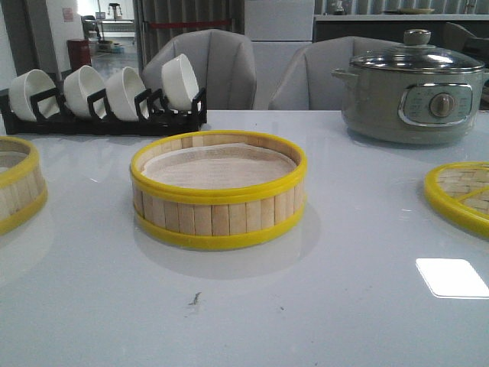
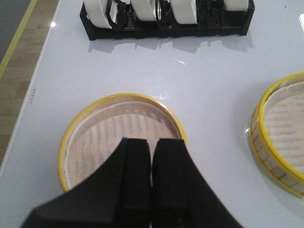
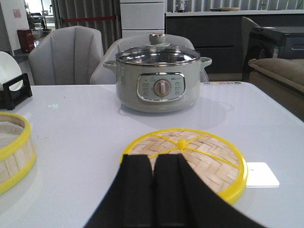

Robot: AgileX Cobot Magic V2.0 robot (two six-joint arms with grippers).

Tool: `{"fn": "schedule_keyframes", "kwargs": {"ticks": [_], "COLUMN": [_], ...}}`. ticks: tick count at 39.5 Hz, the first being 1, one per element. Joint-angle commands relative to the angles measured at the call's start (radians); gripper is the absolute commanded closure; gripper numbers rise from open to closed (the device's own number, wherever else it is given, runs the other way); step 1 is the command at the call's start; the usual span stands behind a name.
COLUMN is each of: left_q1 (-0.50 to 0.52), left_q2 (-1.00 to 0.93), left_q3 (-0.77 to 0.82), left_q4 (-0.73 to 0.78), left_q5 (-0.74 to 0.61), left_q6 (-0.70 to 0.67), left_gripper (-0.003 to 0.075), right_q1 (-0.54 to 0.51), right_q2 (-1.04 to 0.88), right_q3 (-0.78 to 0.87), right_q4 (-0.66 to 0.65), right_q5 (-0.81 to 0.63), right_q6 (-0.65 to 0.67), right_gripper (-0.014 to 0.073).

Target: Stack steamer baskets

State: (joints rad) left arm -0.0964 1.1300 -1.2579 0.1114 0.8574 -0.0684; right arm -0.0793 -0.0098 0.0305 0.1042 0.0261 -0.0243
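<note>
A round steamer basket [image 1: 218,191] sits in the middle of the white table [image 1: 321,306]. It has yellow rims at the top and bottom, bamboo slats round its side and a white liner inside. It is the landmark here.

Off to the left of the middle basket, well apart from it, sits a second steamer basket [image 1: 17,191], cut off by the edge of the front view. The left wrist view shows most of this second basket [image 2: 121,137], with its slats showing through the liner. The left gripper [image 2: 152,175] hangs over it, its black fingers [image 2: 135,180] nearly closed.

Off to the right of the middle basket lies a flat woven lid [image 1: 462,195] with a yellow rim. The right gripper [image 3: 153,190] hangs over the near edge of this lid [image 3: 199,159], and its fingers [image 3: 168,190] are nearly closed too.

Behind the middle basket and to the left stands a black rack [image 1: 103,115] with white bowls [image 1: 126,92] in it. Behind and to the right stands a grey cooking pot [image 1: 416,95] with a glass top.
</note>
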Motion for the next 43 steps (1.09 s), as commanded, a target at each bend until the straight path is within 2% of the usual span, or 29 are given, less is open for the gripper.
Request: {"fn": "schedule_keyframes", "kwargs": {"ticks": [1, 11, 14, 19, 22, 33, 39, 43], "left_q1": [0.000, 0.000, 0.000, 0.000, 0.000, 0.000, 0.000, 0.000], "left_q2": [-0.017, -0.017, -0.015, -0.015, -0.015, 0.011, 0.013, 0.013], "left_q3": [-0.030, -0.028, -0.028, -0.028, -0.028, -0.028, -0.028, -0.028], "left_q4": [0.011, 0.038, 0.037, 0.042, 0.042, 0.036, 0.036, 0.036], "left_q5": [-0.077, -0.077, -0.079, -0.079, -0.081, -0.081, -0.083, -0.083], "left_q6": [0.000, 0.000, 0.000, 0.000, 0.000, 0.000, 0.000, 0.000], "left_gripper": [0.0634, 0.0634, 0.0634, 0.0634, 0.0634, 0.0634, 0.0634, 0.0634], "right_q1": [0.000, -0.003, 0.002, 0.002, 0.002, 0.002, 0.002, 0.002], "right_q2": [-0.021, -0.021, -0.021, 0.003, 0.061, 0.536, 0.766, 0.839], "right_q3": [-0.015, -0.025, -0.068, -0.227, -0.304, -0.563, -0.645, -0.666], "right_q4": [0.003, 0.003, 0.003, 0.006, 0.026, 0.027, 0.027, 0.042], "right_q5": [-0.080, -0.338, -0.261, 0.039, 0.121, 0.148, 0.144, 0.141], "right_q6": [-0.009, -0.015, -0.014, -0.013, 0.001, -0.003, -0.004, -0.002], "right_gripper": [0.0545, 0.0545, 0.0545, 0.0545, 0.0545, 0.0545, 0.0545, 0.0545]}}
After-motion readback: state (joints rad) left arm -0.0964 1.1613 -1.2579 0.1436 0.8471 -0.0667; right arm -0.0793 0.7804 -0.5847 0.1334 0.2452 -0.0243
